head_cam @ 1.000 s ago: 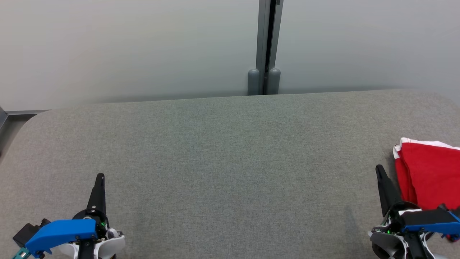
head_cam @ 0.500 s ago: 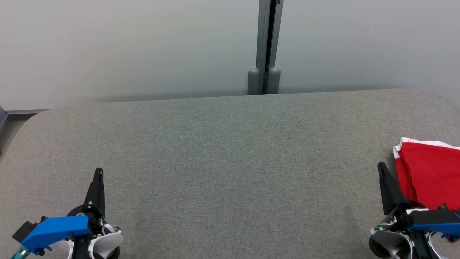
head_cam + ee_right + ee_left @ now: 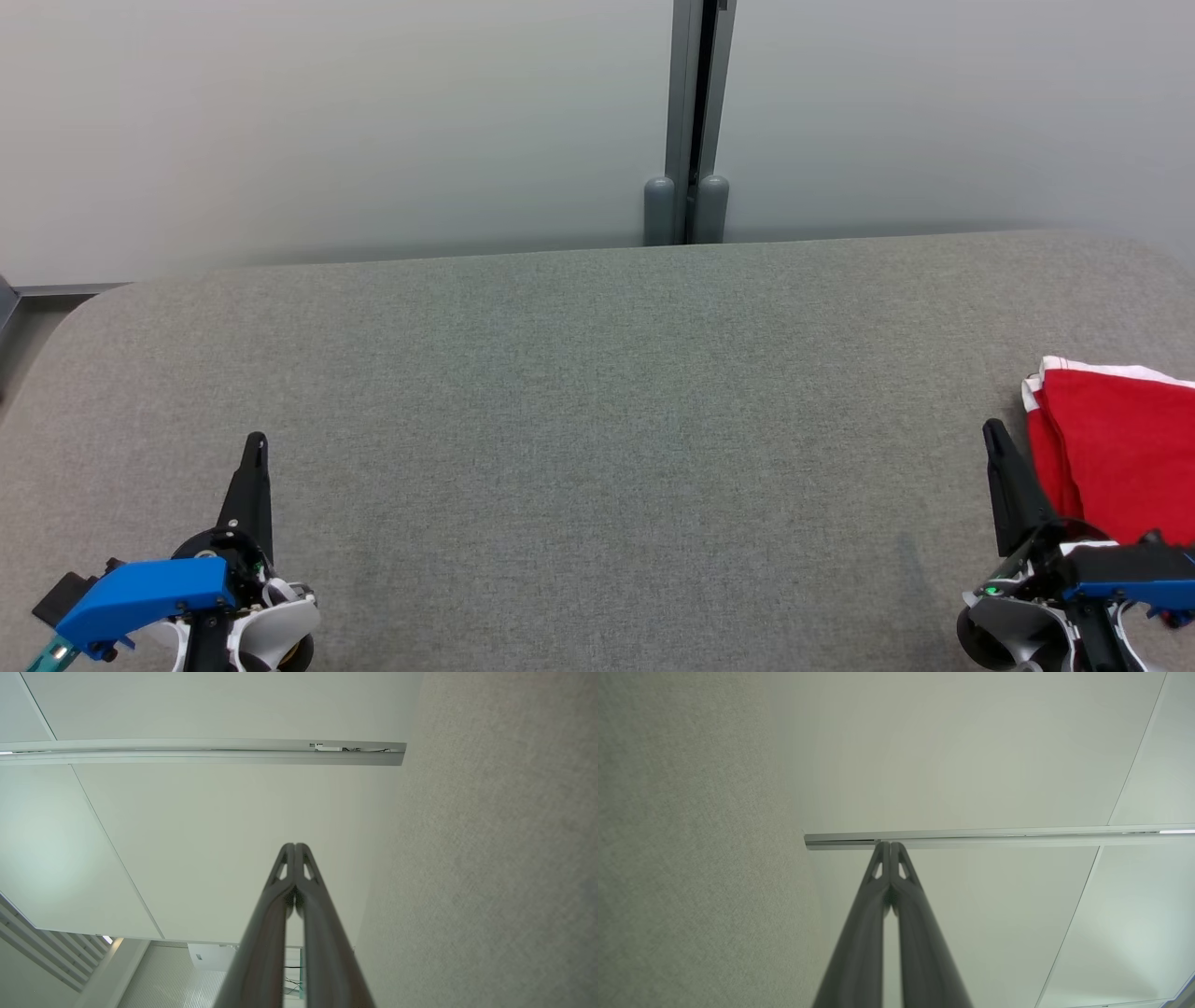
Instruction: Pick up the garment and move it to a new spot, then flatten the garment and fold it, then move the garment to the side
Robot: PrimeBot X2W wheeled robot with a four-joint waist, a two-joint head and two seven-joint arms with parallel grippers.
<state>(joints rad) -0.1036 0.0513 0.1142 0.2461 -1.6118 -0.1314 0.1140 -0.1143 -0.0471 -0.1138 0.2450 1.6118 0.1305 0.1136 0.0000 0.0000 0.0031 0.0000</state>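
Note:
The garment [image 3: 1116, 448], red with white trim, lies folded at the right edge of the grey fabric table [image 3: 597, 420] in the head view, partly cut off by the picture's edge. My right gripper [image 3: 991, 431] stands just left of it, fingers together and empty, pointing up the view. At the lower left, far from the garment, my left gripper [image 3: 255, 441] is shut with nothing in it. Both wrist views show the closed fingertips [image 3: 889, 845] [image 3: 295, 846] against the pale wall, with the table surface along one side.
A pale wall runs behind the table, with a grey vertical post [image 3: 691, 121] at its middle. The table's left corner is rounded, with a strip of floor and a rail [image 3: 56, 291] beyond it.
Both grippers have drifted slightly upward. The garment has not moved.

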